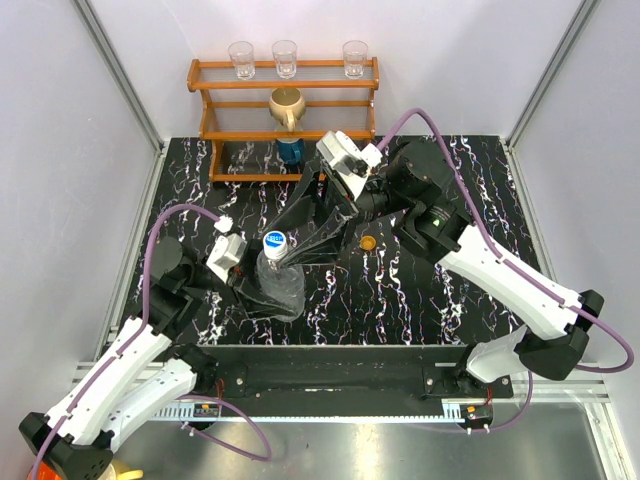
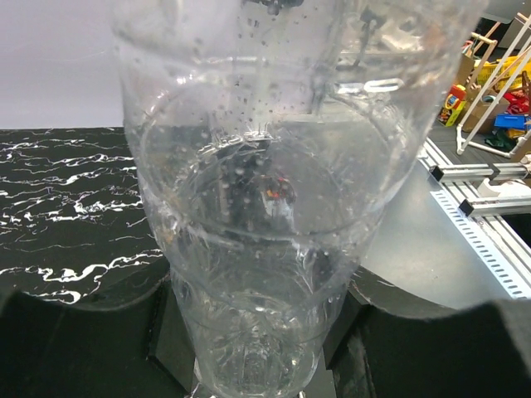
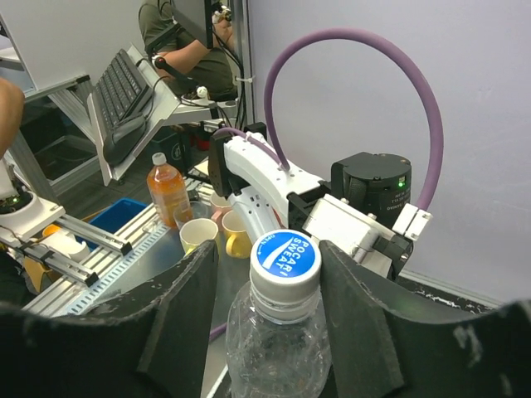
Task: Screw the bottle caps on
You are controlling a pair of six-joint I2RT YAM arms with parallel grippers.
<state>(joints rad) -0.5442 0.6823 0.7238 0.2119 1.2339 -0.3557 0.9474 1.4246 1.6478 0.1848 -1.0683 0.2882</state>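
Observation:
A clear bottle (image 1: 283,285) stands tilted at the table's middle left, with the white, blue-topped cap (image 1: 275,240) on its neck. My left gripper (image 1: 258,290) is shut on the bottle's lower body; the bottle (image 2: 265,207) fills the left wrist view with a finger on each side, gripper (image 2: 261,348). My right gripper (image 3: 267,253) is open and straddles the cap (image 3: 286,264): the right finger is at the cap's edge, the left finger stands a little apart. The orange cap (image 1: 368,242) lies on the table just right of the right gripper (image 1: 283,243). The small orange bottle is not visible on the table.
A wooden shelf (image 1: 285,85) stands at the back with three clear glasses on top, a tan jug (image 1: 287,105) and a dark blue container (image 1: 291,150). Beyond the table edge in the right wrist view stand cups (image 3: 199,236) and an orange drink bottle (image 3: 168,186).

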